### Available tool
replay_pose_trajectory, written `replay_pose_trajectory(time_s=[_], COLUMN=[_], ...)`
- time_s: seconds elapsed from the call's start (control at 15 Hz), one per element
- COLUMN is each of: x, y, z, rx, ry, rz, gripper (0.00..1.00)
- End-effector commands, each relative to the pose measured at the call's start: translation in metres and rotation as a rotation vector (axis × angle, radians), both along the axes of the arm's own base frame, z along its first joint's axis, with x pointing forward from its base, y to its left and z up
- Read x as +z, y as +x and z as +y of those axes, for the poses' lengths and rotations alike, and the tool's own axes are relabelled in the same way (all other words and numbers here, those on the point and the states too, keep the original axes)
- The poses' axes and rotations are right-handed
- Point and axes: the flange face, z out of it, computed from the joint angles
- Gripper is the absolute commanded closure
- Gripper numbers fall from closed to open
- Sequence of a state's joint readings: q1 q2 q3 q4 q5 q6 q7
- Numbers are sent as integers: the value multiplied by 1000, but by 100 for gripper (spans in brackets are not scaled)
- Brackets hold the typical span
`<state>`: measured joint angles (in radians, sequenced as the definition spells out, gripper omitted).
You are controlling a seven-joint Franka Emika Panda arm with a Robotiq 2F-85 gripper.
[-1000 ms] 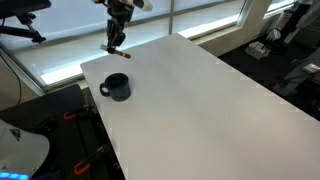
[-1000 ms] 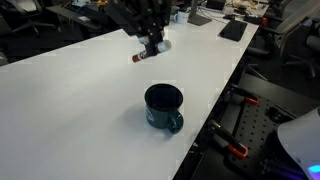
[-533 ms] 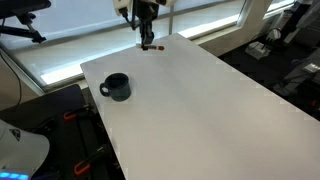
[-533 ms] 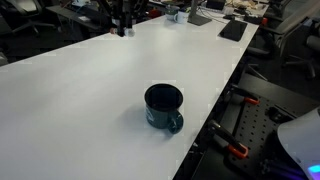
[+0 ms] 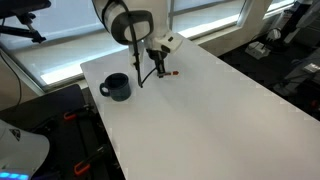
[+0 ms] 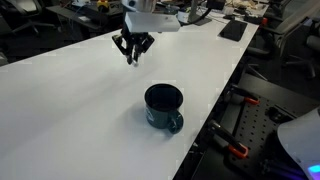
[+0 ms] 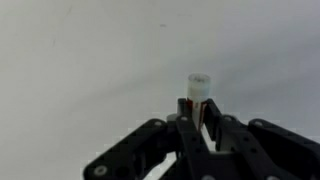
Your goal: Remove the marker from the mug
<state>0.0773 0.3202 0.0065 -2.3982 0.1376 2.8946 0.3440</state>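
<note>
In the wrist view, a slim light marker [image 7: 199, 92] with a white end is clamped between the narrowed jaws of the black gripper [image 7: 200, 115]. In an exterior view, the gripper [image 5: 160, 66] is seen over the white table [image 5: 230, 110], at two o'clock from the round dark blue mug [image 5: 117, 87]. In an exterior view, the gripper [image 6: 131, 52] is seen at eleven o'clock from the mug [image 6: 164, 107].

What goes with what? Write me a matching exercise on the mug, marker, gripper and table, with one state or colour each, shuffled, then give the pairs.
1 mug
2 marker
3 gripper
4 table

A white
B shut
C pinched, out of the mug
D dark, upright, on the table

Pairs: 1-D, 2-C, 3-B, 4-A
</note>
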Motion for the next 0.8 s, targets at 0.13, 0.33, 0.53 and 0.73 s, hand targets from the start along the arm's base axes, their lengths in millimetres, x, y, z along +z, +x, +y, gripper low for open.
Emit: replay_pose_trajectory(time_s=[0.13, 0.33, 0.53, 0.73], x=[-49, -61, -64, -69], y=[-5, -7, -8, -10], z=[-3, -1, 0, -1], rx=[-30, -36, -39, -33], ry=[-21, -12, -13, -26], rz=[21, 59, 72, 97], gripper=[95, 54, 32, 10])
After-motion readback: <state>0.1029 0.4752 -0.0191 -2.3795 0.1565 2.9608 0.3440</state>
